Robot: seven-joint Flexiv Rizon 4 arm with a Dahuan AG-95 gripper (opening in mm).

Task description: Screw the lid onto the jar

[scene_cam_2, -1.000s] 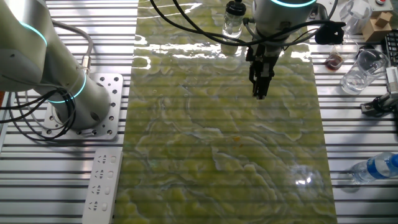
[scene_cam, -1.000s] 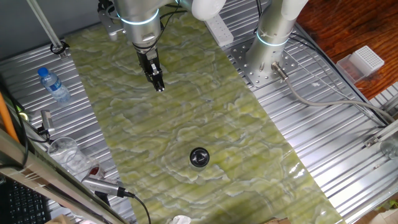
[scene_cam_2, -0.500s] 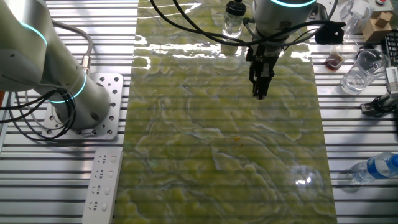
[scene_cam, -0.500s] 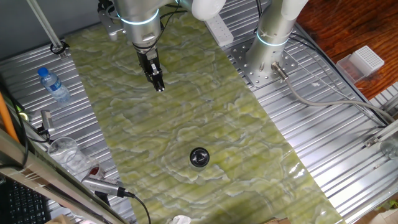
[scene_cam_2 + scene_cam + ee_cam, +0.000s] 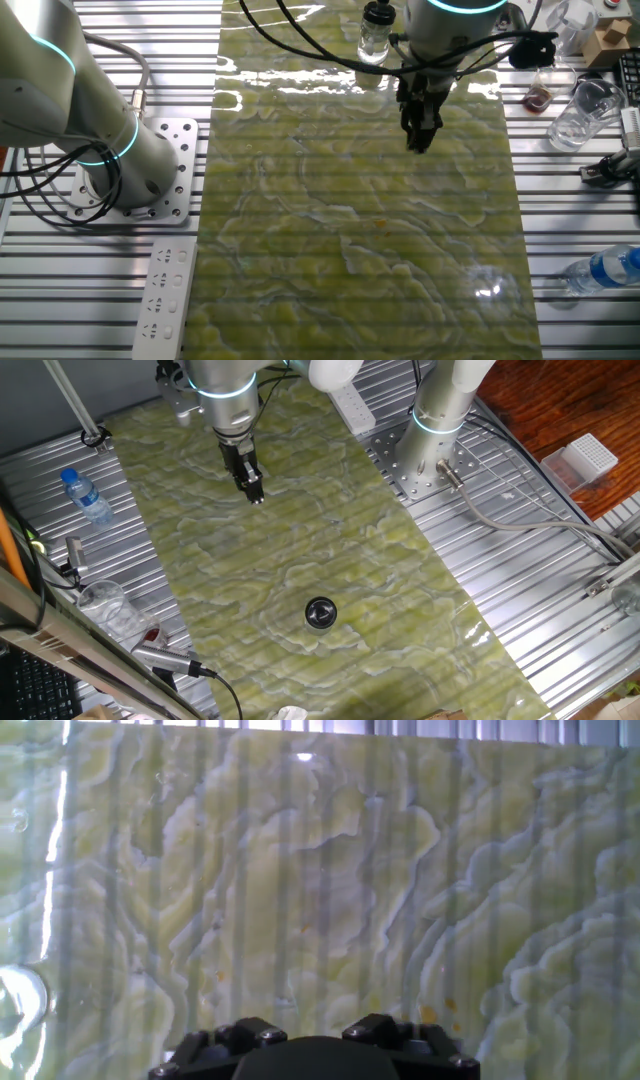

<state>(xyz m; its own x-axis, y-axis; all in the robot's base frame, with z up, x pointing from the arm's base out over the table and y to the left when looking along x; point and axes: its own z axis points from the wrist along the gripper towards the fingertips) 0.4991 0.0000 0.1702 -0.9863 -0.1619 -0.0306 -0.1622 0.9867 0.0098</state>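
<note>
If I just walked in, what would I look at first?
Probably the big wavy green mat spread over the metal table, with the silver robot arm hanging its gripper above the far end. Next you'd spot the little jar with its black lid sitting alone near the middle of the mat. A water bottle lies off to the side.

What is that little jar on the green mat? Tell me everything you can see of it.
The jar is small, taller than it is wide and round, with a clear whitish body. It stands upright near one end of the mat. The lid, black with a glossy grey centre, sits on top. The gripper hangs well apart from it.
</note>
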